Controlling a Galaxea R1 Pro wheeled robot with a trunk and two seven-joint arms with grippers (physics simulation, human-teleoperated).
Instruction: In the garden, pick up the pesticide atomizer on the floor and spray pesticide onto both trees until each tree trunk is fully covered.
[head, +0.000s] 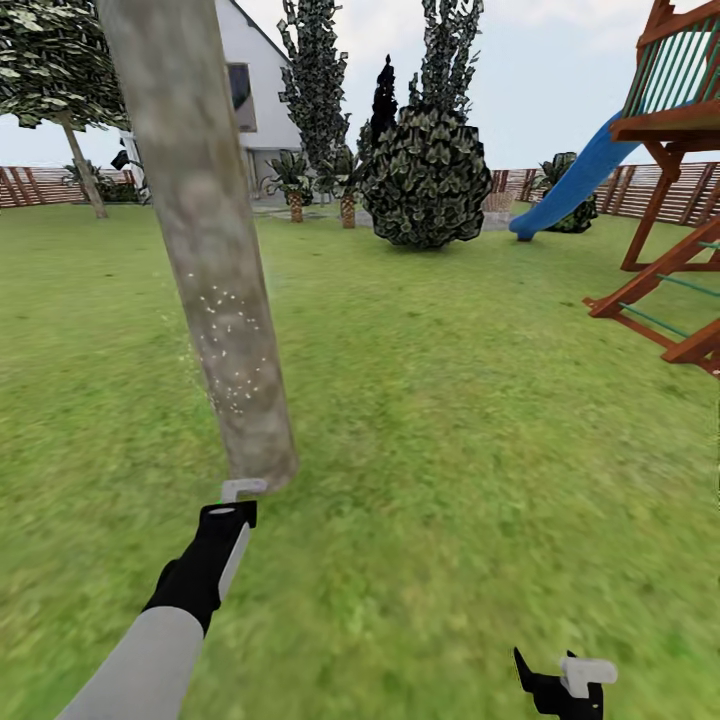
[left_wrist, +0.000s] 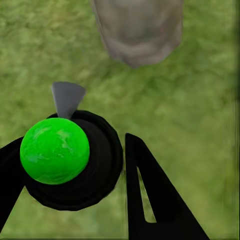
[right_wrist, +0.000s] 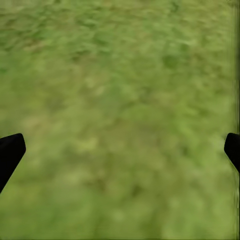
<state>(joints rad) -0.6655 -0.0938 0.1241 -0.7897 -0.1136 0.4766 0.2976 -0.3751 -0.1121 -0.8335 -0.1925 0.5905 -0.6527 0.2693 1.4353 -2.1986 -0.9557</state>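
No text, label, brand, number or sign can be read anywhere in these pictures. The green ball (left_wrist: 54, 150) with its black collar in the left wrist view bears no lettering, though the render is soft enough that fine print might be lost. The tree trunk (head: 205, 250) at about eleven o'clock in the head view carries only pale specks, not characters. The white house (head: 255, 95) at twelve o'clock shows no number.

Rough mottled bark tree trunk (head: 200, 230); glossy green atomizer (left_wrist: 55, 150).
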